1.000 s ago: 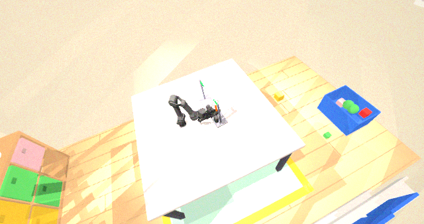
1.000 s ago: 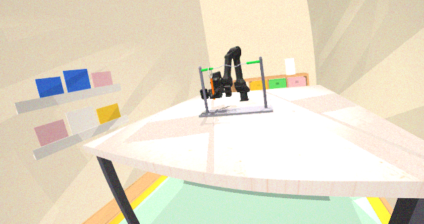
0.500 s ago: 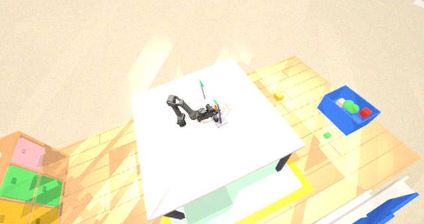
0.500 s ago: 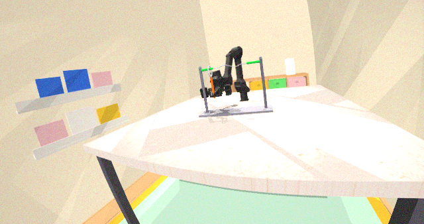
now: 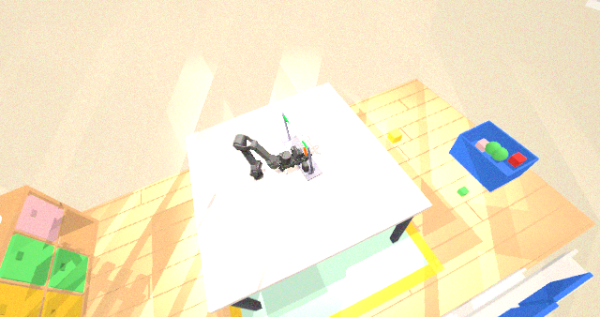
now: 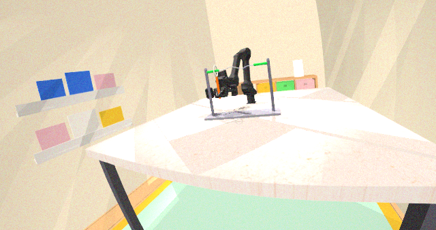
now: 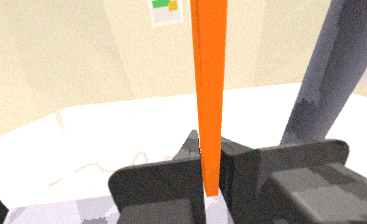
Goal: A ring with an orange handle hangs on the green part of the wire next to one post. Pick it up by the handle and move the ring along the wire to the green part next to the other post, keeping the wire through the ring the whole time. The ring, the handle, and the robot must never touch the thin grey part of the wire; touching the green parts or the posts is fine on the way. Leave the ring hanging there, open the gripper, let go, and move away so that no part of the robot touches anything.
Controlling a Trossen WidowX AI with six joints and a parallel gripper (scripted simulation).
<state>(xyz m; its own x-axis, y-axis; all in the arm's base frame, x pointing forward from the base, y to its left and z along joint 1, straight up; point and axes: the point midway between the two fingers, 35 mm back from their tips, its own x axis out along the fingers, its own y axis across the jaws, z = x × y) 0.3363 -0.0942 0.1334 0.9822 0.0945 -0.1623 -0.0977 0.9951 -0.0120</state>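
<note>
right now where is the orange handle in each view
Top: the orange handle is a short streak near the table's middle, at the arm's tip.
Exterior: it hangs upright just right of the left post, below the ring.
Wrist: it is a tall centre strip, clamped near its lower end by the gripper.
Shared landmark: that grey post, at right in the wrist view.

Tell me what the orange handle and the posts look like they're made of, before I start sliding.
Orange handle: flat, even matte orange, no grain or shine; looks like plastic or painted, can't say which. The gripper is shut on it. Near post: uniform dull grey, faint sheen, possibly metal or grey plastic. Far post looks the same.
</note>
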